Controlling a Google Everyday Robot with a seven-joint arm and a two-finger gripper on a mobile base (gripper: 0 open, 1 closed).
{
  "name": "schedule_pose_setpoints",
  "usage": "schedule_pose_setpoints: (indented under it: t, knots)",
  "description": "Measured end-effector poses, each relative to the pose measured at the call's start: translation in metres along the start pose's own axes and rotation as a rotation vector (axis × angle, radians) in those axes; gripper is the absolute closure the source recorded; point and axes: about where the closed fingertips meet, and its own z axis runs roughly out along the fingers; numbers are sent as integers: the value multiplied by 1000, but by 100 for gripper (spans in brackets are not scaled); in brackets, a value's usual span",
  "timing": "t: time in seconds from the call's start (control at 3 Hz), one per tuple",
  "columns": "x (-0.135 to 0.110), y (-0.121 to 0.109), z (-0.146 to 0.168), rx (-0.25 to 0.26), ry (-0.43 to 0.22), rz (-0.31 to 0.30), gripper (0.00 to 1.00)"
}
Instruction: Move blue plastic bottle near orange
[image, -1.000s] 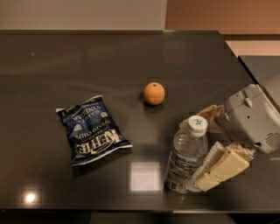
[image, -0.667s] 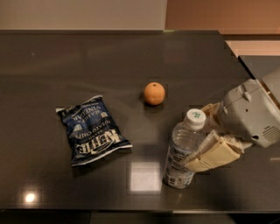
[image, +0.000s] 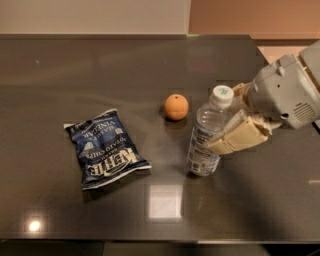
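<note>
Three things are seen on the dark tabletop (image: 100, 70): a bottle (image: 204, 127), an orange (image: 176, 106) and a bag (image: 106, 147). The bottle is clasped about its middle by the jaws of the gripper (image: 222, 117), which is seen at the right edge. It is held upright just right of the orange, not touching it; the bag is laid well to the left.

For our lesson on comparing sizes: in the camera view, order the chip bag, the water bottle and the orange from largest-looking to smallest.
1. The chip bag, covering the most area.
2. The blue plastic bottle, partly hidden by the gripper, whose fingers are shut on it from the right.
3. The orange, clearly smallest.
</note>
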Motion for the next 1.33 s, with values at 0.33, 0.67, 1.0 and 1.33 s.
schedule_pose_setpoints:
  t: [0.33, 0.67, 1.0, 1.33]
  knots:
    - [-11, -44, -15, 74, -3, -4, 100]
    - [-15, -81, -23, 120, 5, 2, 100]
    - [-10, -104, -22, 137, 22, 23, 100]
    - [-2, -118, -19, 142, 39, 48, 100]
